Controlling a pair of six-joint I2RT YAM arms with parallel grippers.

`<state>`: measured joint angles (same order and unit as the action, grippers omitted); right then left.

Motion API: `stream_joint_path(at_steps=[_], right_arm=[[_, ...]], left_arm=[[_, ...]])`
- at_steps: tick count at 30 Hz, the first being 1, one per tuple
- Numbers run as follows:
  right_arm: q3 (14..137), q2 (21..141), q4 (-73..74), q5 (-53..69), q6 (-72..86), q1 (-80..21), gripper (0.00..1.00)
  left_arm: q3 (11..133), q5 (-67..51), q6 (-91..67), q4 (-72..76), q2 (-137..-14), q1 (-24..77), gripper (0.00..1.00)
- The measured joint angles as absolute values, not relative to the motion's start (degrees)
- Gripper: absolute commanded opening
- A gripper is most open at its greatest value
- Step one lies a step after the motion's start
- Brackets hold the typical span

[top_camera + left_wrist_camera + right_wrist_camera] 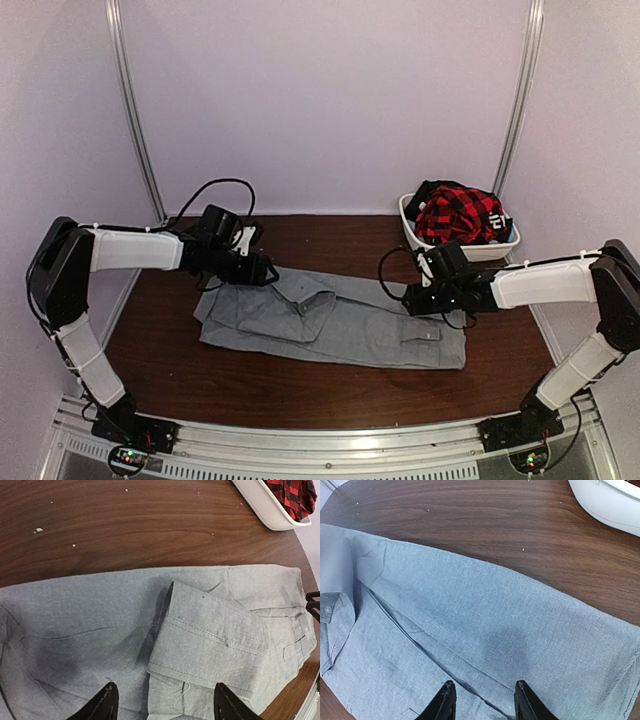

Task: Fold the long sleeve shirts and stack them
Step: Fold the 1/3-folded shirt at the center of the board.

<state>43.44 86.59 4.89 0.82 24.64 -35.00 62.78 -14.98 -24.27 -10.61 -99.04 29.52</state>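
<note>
Lying folded on the table (300, 400), grey shirt (345, 322) under parted jaws

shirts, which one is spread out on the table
The plain grey shirt, lying on the brown table. The other, red-and-black checked shirt, is bunched up in the white tub.

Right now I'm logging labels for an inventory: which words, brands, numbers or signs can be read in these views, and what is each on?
No text can be read in any view.
White marks on the black cloth in the white basket: perhaps print, too blurred to read.
Grey shirt and red plaid garment: no lettering shows.
</note>
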Motion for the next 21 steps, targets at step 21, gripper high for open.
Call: stream_joint_path(at_steps=[21], right_arm=[[43.44, 87.46, 4.73, 0.84, 25.3, -36.32, 0.41]], left_arm=[[68.05, -23.57, -27.11, -6.87, -111.37, 27.79, 0.26]])
